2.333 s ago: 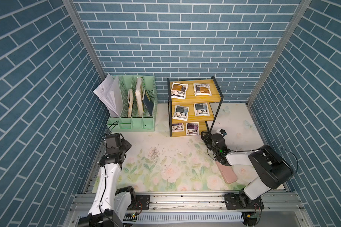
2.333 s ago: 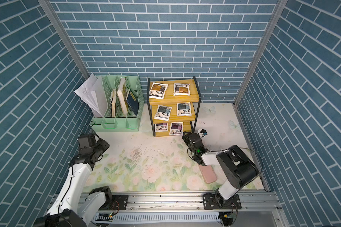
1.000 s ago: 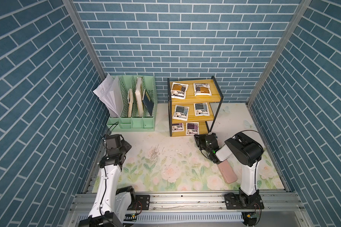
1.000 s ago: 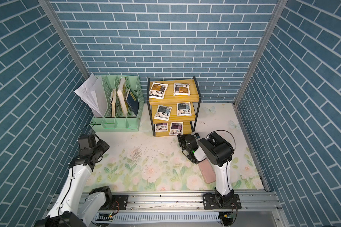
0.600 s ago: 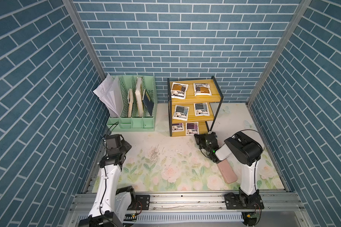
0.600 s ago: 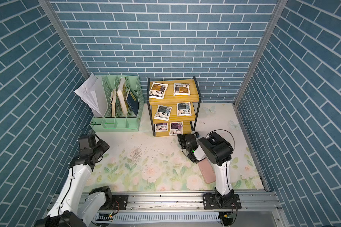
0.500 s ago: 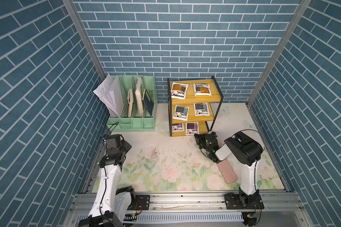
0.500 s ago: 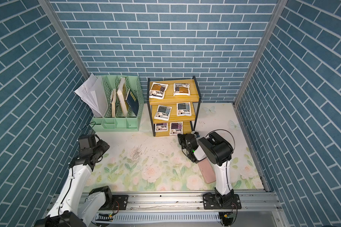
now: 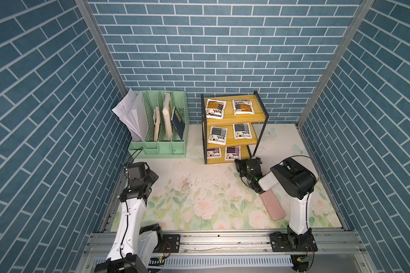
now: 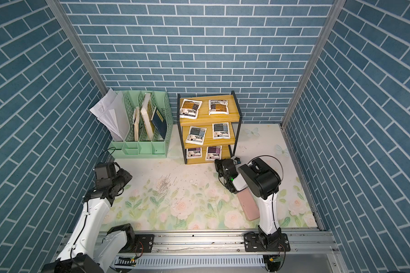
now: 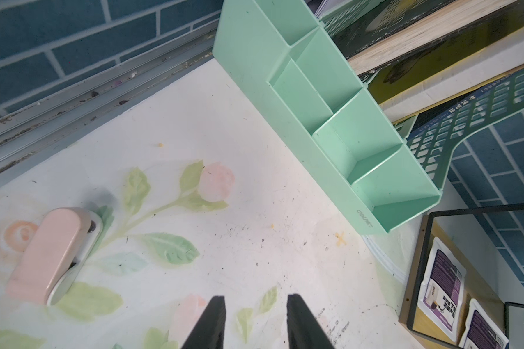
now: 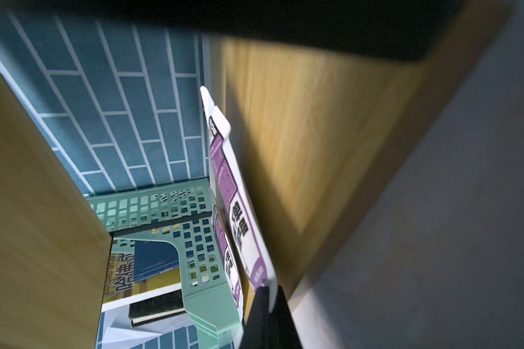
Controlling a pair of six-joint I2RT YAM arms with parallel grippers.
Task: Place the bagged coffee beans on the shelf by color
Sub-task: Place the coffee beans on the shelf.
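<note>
The floral tabletop carries a shelf, mint file organizer and pink case. Coffee pouches lie two per tier.

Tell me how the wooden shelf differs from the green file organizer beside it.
The shelf is yellow wood boards in a thin black frame; the organizer is mint green plastic with perforated dividers. The shelf carries coffee pouches lying flat on three stepped tiers; the organizer holds books and papers upright in slots. Both stand side by side on the floral mat at the back wall.
</note>
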